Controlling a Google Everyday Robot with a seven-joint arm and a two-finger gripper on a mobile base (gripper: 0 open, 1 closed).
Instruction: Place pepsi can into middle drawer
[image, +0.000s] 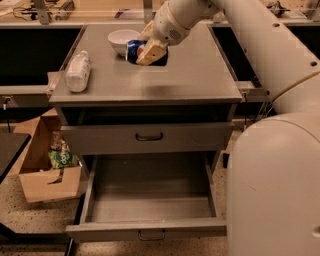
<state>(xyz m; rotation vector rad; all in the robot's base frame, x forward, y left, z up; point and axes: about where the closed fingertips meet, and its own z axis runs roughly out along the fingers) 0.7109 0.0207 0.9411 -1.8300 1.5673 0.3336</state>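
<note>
The pepsi can (133, 51), blue with silver ends, lies sideways in my gripper (148, 52), which is shut on it and holds it above the grey table top (200, 80), just right of the white bowl. A shadow lies on the table below it. The middle drawer (150, 229) is pulled out open at the bottom of the cabinet, a deep grey tray with a small dark handle, with nothing in it. It lies well below and in front of the gripper.
A white bowl (120, 39) stands at the back of the table. A clear plastic bottle (77, 71) lies at its left edge. The drawer above (149, 136), with a black handle, is closed. A cardboard box (42, 172) with a green packet stands on the floor at left. My white arm fills the right side.
</note>
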